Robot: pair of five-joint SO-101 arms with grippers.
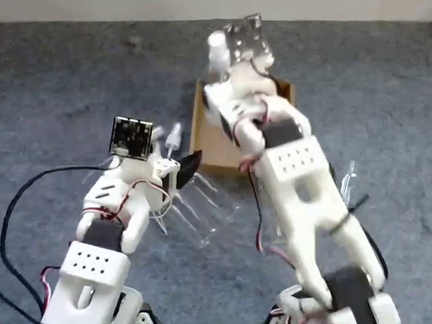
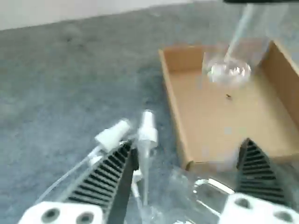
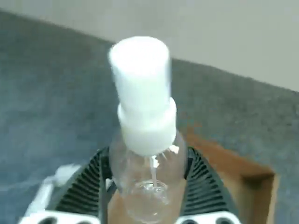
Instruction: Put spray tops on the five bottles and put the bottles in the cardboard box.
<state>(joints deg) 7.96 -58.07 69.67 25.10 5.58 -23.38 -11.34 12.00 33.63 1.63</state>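
My right gripper [image 3: 147, 179] is shut on a clear bottle [image 3: 147, 177] with a white spray top [image 3: 142, 93] fitted, held upright over the cardboard box [image 1: 209, 137]. In the left wrist view that bottle [image 2: 229, 70] hangs above the box's floor [image 2: 224, 116]. My left gripper [image 2: 187, 175] stands open just short of the box's near wall. Two loose white spray tops [image 2: 114, 135] [image 2: 147, 130] with long dip tubes lie on the carpet by its left finger. Clear bottles [image 1: 203, 205] lie on the carpet between the two arms.
Grey carpet covers the whole surface. Another clear piece [image 1: 349, 181] lies to the right of the right arm. A black cable [image 1: 31, 191] loops over the carpet at the left.
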